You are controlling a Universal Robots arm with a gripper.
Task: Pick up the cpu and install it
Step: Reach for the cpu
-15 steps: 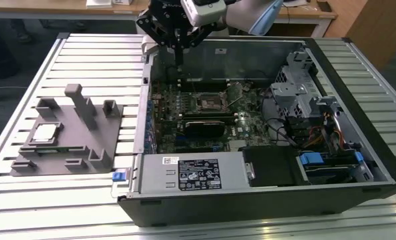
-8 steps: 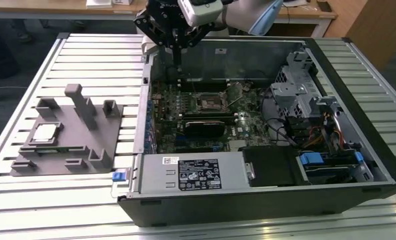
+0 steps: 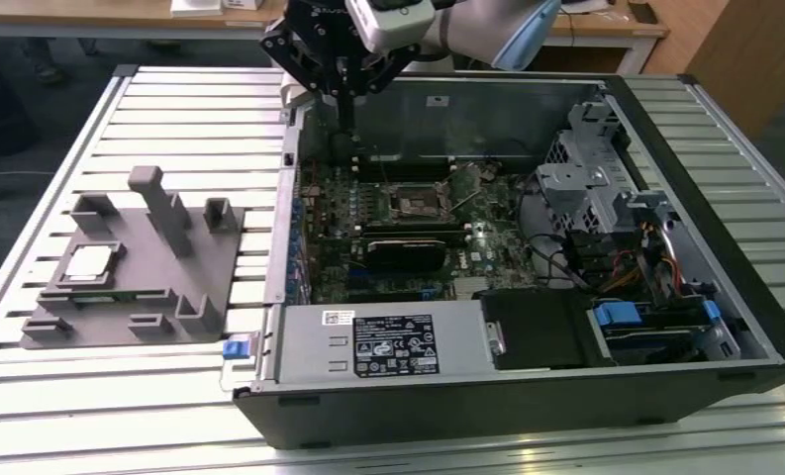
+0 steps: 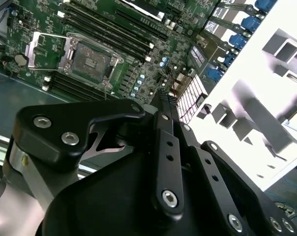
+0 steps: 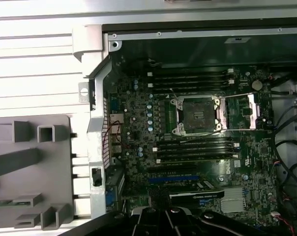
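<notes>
Tool (image 3: 347, 125), apparently closed, above computer case (image 3: 525, 401) on slatted table (image 3: 167, 129)

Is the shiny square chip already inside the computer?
No, the cpu lies on the grey holder outside the computer case, on the exterior view's left.

No legible text; sticker (image 3: 383, 341) on power supply (image 3: 463, 346) too small to read.

cpu (image 3: 88, 260) on grey holder (image 3: 167, 297); gripper (image 3: 345, 127) above open computer case (image 3: 525, 396).
</notes>
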